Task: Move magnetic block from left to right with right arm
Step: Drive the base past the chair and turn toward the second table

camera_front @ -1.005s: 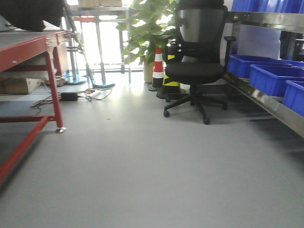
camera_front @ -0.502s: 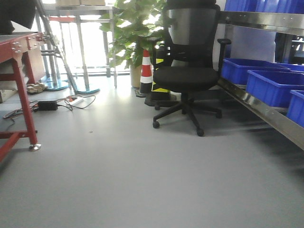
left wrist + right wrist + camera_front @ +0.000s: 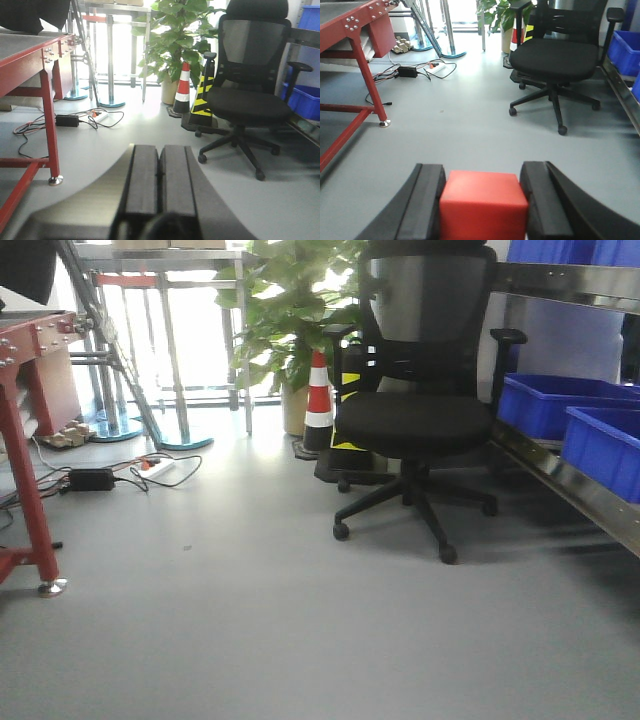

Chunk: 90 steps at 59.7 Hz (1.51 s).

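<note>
Grey office floor point(image 3: 300, 620), black mesh swivel chair point(image 3: 420, 410) ahead. The right gripper point(image 3: 482, 175), held level and pointing forward, clamps the small matte red magnetic block point(image 3: 483, 210). The left gripper point(image 3: 160, 170), also level, has its fingers pressed together.

Left claw point(image 3: 159, 154) fully closed; right claw point(image 3: 483, 173) clamped around magnetic block point(image 3: 483, 205).

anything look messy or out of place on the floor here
Only the loose cables and black power brick sprawled over the floor beside the red table leg, a possible snag. Nothing looks spilled or broken. The red cube sits squarely in the right gripper.
</note>
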Available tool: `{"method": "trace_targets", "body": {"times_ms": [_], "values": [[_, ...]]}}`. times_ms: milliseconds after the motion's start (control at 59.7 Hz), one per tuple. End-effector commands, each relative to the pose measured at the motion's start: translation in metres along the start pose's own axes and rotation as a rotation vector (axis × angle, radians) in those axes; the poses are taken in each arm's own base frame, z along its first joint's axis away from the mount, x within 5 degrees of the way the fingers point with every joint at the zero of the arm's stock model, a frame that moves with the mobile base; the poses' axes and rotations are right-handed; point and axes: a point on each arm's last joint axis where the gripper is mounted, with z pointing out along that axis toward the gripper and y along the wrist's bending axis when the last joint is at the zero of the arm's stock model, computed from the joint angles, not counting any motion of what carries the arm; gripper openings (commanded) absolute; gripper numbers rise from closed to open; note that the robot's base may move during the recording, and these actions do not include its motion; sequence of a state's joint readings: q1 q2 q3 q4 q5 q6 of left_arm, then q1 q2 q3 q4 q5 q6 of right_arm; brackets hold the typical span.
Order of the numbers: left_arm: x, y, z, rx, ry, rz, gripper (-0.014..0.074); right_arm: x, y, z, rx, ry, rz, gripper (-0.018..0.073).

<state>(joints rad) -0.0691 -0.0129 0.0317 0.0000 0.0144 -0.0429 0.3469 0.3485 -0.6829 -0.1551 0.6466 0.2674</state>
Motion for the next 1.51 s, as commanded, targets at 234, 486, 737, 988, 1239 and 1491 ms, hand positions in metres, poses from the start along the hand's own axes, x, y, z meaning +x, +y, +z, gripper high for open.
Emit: {"method": "trace_targets", "body": {"times_ms": [234,486,737,988,1239,1491], "values": [[-0.0055,-0.0004,-0.0012,0.007,-0.094,-0.005,-0.0116,-0.0151,0.0020,-0.0031,-0.014,-0.102,-0.018,0.0120],[-0.0055,-0.0004,-0.0012,0.007,-0.094,-0.005,-0.0116,-0.0151,0.0020,-0.0032,-0.014,-0.103,-0.018,0.0120],[-0.0055,-0.0004,-0.0012,0.007,-0.094,-0.005,-0.0116,-0.0150,0.0020,-0.0031,-0.013,-0.102,-0.018,0.0120],[-0.0055,-0.0004,-0.0012,0.007,-0.094,-0.005,-0.0116,-0.0150,0.0020,-0.0031,-0.013,-0.102,-0.018,0.0120],[-0.0055,-0.0004,-0.0012,0.007,-0.094,-0.005,-0.0116,-0.0150,0.0020,-0.0031,-0.013,-0.102,-0.018,0.0120],[-0.0055,-0.0004,-0.0012,0.007,-0.094,-0.005,-0.0116,-0.0150,0.0020,-0.0031,-0.013,-0.102,-0.018,0.0120]]}}
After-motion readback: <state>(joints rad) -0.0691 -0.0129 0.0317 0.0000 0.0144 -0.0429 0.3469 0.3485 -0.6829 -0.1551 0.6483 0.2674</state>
